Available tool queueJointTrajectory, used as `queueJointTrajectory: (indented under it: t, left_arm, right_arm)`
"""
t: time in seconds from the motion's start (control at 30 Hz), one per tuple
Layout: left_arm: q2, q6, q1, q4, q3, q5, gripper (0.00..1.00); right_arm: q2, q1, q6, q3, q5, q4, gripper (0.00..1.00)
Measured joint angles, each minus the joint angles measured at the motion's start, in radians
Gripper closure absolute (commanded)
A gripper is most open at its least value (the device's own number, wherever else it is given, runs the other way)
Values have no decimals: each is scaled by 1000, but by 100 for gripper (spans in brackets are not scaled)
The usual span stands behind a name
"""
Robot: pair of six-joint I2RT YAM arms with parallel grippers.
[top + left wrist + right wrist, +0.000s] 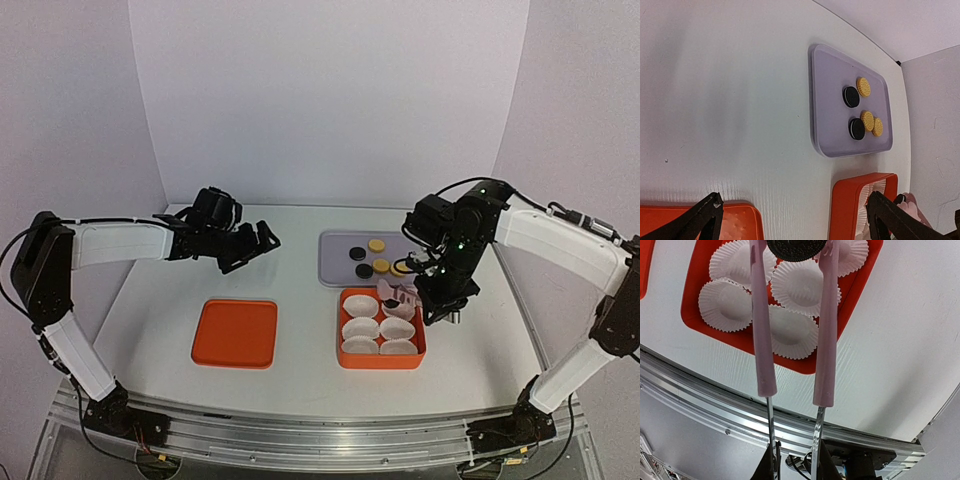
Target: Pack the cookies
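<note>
While the right claw squeezes tongs, they pinch a dark cookie over the box.
Left claw gapes empty above the white bench.

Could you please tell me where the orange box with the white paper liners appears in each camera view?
Top external: the orange box lies right of centre on the table.
Left wrist: only a corner of the orange box shows, at the bottom edge, right of centre.
Right wrist: the orange box fills the top of the picture.
Shared landmark: the pink tongs over the box, seen in all three views.
</note>
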Motion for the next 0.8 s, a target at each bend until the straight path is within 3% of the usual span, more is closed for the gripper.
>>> queueJointTrajectory:
  t: [0.8]
  left_arm:
    - [21,18,0,6,0,36,0]
  right_arm:
    - [121,0,1,41,155,-4,100]
